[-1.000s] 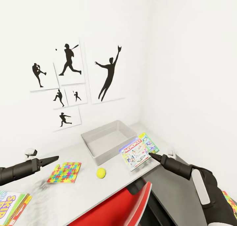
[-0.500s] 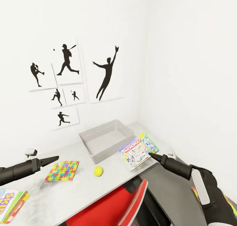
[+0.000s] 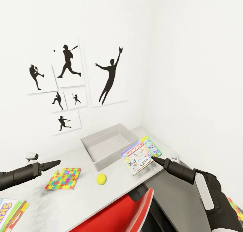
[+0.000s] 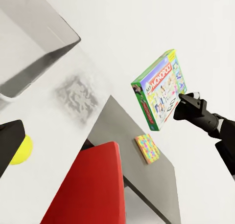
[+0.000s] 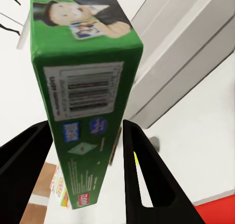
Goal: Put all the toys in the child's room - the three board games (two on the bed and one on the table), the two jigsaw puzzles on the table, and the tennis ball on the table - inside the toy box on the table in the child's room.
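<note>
Monopoly box (image 3: 138, 154) clamped edgewise in right gripper (image 3: 153, 157), long axis toward toy box (image 3: 108, 145), seemingly tilted

I see a red chair (image 3: 118, 213) tucked under the surface's near edge; a small white gadget (image 3: 31, 155) sits by the wall.

**A child's bedroom corner, rendered in simulation**

Black sports-silhouette pictures (image 3: 72, 87) hang on the white wall, well beyond the left gripper (image 3: 55, 163). On the pale bench (image 3: 77, 198) lie a jigsaw puzzle (image 3: 63, 178), a tennis ball (image 3: 101, 179) and a grey toy box (image 3: 109, 145); the right gripper (image 3: 156, 158) grips a Monopoly box (image 3: 139, 154). Below it stands what looks like a red chair (image 3: 118, 213).
</note>
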You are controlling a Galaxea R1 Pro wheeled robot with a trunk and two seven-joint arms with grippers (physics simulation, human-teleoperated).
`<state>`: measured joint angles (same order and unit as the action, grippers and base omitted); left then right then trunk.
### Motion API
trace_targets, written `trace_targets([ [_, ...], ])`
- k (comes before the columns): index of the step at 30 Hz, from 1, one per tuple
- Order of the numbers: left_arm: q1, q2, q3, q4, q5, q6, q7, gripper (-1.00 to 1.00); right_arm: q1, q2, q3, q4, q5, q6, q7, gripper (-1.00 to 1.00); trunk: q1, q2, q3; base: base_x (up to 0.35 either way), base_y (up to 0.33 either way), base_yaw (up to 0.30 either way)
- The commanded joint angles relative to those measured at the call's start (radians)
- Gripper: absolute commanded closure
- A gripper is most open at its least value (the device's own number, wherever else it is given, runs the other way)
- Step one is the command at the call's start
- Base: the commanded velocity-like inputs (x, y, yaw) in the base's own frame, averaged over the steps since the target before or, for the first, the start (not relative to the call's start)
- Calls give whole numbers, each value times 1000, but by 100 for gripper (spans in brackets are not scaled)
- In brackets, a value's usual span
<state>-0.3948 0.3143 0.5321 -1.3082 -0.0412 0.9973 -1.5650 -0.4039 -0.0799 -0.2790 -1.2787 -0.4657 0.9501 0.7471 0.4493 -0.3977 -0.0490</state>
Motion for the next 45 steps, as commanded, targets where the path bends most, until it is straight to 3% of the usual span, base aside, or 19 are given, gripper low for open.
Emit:
trace_targets([
  [1, -1, 0, 0, 0, -5, 10, -6, -100, -1, 0, -1, 0, 2, 4, 5, 100, 1, -2, -2, 38, 128, 0],
  [45, -1, -1, -1, 0, -8, 10, -6, -100, -1, 1, -1, -2, 2, 5, 6, 100, 1, -2, -2, 59, 33, 10],
])
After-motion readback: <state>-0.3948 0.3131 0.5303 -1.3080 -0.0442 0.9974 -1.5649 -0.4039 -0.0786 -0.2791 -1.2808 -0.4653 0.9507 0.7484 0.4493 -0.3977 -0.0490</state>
